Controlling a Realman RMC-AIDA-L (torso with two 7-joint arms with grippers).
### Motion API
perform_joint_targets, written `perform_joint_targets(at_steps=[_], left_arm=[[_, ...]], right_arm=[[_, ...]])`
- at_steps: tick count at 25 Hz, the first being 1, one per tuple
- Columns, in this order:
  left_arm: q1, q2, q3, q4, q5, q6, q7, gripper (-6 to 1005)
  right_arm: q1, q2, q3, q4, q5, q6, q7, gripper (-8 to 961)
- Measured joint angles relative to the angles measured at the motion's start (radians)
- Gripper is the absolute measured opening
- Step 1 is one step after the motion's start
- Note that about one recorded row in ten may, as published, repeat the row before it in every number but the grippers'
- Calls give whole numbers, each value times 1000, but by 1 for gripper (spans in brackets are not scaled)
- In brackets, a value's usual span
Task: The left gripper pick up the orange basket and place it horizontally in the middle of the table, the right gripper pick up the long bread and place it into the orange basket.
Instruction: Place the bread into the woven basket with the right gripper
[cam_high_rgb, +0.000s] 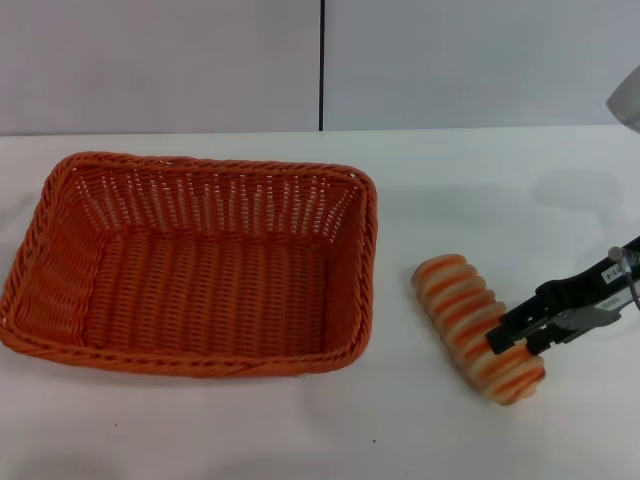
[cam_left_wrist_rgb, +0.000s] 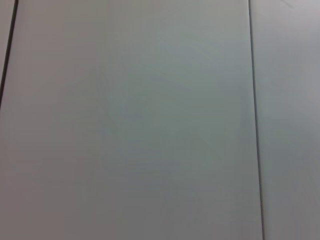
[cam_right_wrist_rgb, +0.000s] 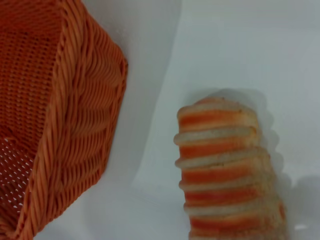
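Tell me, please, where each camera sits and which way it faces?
Head: looks forward and down at the orange basket, the long bread and the right gripper at the bread's near end, on the table.
Left wrist: faces plain grey panels; nothing of the robot shows.
Right wrist: looks onto the bread beside the basket; both shared with head.

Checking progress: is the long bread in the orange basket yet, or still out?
Out. The long bread lies on the table beside the orange basket, which is empty; the right gripper is at its near end.
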Motion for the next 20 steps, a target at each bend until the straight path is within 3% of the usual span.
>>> perform_joint_targets(at_steps=[15,17,20], left_arm=[[-7,1,-5,-24,-3,4,-1,811],[-7,-1,-5,-26,-6,4,-2,811],[-9,-2,-5,-42,-9,4,-1,811]], right_arm=[[26,-7,-17,55,-1,26,-8,516],[19,-13,-12,37,3,30,-13,284],[13,-18,-10,32,6,31,-16,252]])
